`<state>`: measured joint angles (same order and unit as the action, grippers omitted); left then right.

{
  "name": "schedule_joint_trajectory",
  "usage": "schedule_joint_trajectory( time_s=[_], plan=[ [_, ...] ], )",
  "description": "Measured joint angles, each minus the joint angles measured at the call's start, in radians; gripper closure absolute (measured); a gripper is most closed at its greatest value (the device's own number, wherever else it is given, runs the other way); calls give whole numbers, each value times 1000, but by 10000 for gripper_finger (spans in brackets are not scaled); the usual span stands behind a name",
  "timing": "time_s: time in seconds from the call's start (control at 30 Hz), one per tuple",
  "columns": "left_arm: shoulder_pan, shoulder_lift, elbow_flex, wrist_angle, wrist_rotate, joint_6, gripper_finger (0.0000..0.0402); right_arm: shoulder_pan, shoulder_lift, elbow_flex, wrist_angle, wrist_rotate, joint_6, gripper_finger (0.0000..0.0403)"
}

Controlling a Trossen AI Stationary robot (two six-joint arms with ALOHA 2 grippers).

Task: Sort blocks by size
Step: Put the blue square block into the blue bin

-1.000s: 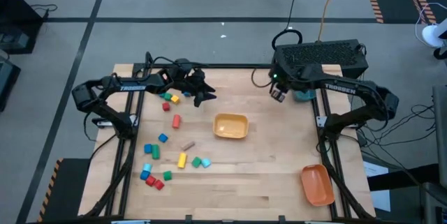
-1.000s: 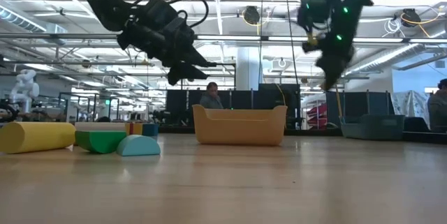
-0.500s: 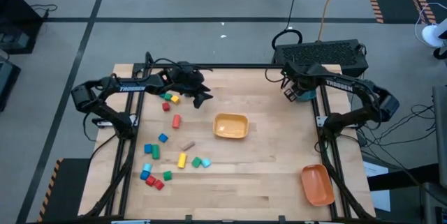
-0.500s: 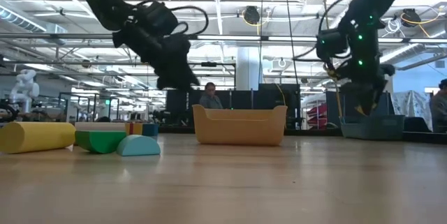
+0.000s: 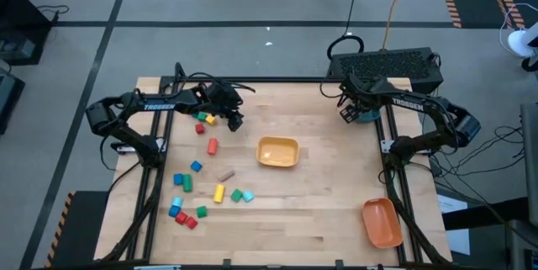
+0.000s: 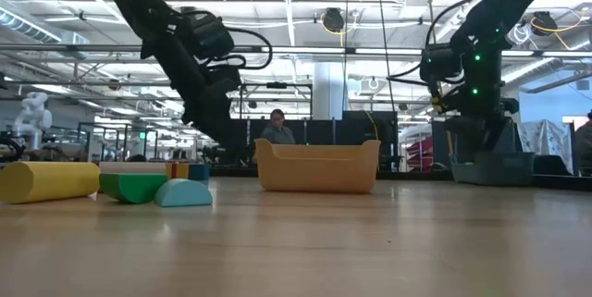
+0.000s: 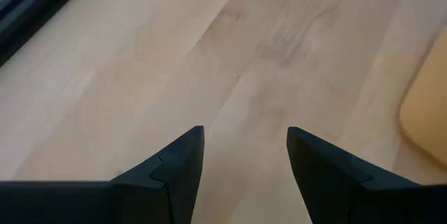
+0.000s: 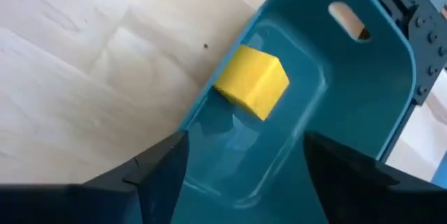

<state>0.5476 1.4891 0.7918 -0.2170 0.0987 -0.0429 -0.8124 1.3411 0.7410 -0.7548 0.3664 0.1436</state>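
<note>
The right hand (image 8: 241, 175) hangs over the teal bin (image 8: 363, 77) at the counter's (image 5: 328, 177) far right corner, fingers spread and empty, and a yellow cube (image 8: 253, 81) lies inside the bin just beyond them. The left hand (image 7: 244, 161) is low over bare wood, between the yellow bin (image 5: 277, 151) and the blocks (image 5: 206, 182); its fingers stand apart with nothing between them. Most blocks are scattered to the left of the yellow bin: a small cluster (image 5: 204, 119) beside the left hand, a red cylinder (image 5: 212, 145) a little nearer the front, and the rest spread toward the front-left edge. They look like light, rigid painted wood, probably a bit slick. Cubes are best pinched across two flat opposite faces; the cylinders lie on their sides and could roll, so taking them across the round body seems safest.
</note>
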Motion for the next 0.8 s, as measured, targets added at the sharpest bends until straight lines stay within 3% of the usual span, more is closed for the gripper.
schedule_joint_trajectory(
  time_s=[0.23, 0.53, 0.8],
  plan=[
    [0, 0, 0, -67, -91, 0, 194, 7, -31, 0, 82, -2, -10, 140],
    [0, 1, 0, -160, -250, 12, 194, 59, -186, 0, 115, -10, 3, 140],
    [0, 1, 0, -171, -258, 372, 194, 105, -262, 0, 132, -129, 26, 140]
  ],
)
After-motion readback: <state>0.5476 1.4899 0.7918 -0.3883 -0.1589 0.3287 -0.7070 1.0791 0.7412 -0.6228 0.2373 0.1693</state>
